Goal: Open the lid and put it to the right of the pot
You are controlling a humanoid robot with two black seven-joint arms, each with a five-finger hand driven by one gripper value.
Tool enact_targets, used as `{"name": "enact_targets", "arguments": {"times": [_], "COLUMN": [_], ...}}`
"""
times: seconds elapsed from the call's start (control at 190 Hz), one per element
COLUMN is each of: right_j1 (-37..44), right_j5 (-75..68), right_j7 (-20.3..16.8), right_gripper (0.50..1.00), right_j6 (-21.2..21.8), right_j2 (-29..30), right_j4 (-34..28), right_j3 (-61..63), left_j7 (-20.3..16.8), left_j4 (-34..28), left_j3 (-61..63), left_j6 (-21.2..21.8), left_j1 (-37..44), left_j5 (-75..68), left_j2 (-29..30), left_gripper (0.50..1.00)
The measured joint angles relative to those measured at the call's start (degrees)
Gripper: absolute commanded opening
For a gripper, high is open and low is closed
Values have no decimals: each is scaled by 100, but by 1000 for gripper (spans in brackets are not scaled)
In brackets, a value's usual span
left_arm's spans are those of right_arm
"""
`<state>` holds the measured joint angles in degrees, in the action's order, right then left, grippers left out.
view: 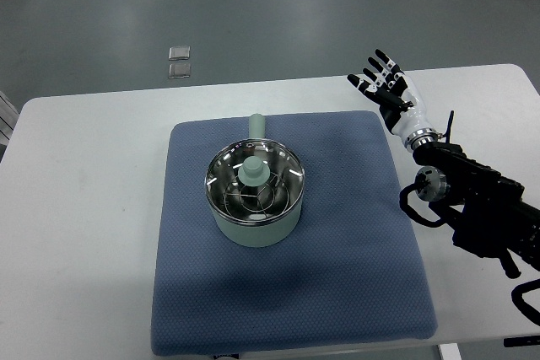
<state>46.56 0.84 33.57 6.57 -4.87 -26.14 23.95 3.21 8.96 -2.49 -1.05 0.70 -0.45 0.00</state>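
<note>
Black and white plastic made up the right hand [386,82], which hung over the far right part of the surface [84,208] with its fingers [377,66] spread wide and nothing held in them. The palm faced roughly toward the picture's left, and the fingertips pointed up and away from the robot. Behind the wrist, the dark arm [481,208] ran down toward the picture's right edge, a round silver joint showing partway along it.

The hand stood just past the far right corner of the blue mat [337,292], touching neither the mat nor anything on it. Well apart from it, to its left and nearer the robot, the pale green pot [253,229] sat about the middle of the mat. The lid [278,176] was in place on the pot: clear glass inside a metal rim, with a pale green knob [252,171] rising from its centre. Through the glass a wire rack could be made out inside the pot. The pot's pale green handle [256,126] stuck out from the far side, pointing away from the robot.

The stretch of mat between the pot and the hand was bare. The mat itself lay on the white surface, which reached out past it on the left and right sides. Beyond the far edge of the surface, on the grey floor [337,6], lay two small square things [179,61], one just behind the other.
</note>
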Motion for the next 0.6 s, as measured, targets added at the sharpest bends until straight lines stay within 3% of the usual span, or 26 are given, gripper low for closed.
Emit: {"name": "enact_targets", "arguments": {"times": [0.353, 0.601], "right_j1": [659, 1384], "right_j5": [2946, 5223], "right_j7": [5, -45], "right_gripper": [928, 928], "right_j6": [88, 888], "right_j2": [-464, -1028], "right_j4": [-657, -1370], "right_j3": [-45, -51], "left_j7": [0, 0], "left_j4": [0, 0], "left_j3": [3, 3], "left_j6": [0, -1], "left_j1": [0, 0], "left_j5": [0, 0], "left_j2": [0, 0], "left_gripper": [1000, 1000]}}
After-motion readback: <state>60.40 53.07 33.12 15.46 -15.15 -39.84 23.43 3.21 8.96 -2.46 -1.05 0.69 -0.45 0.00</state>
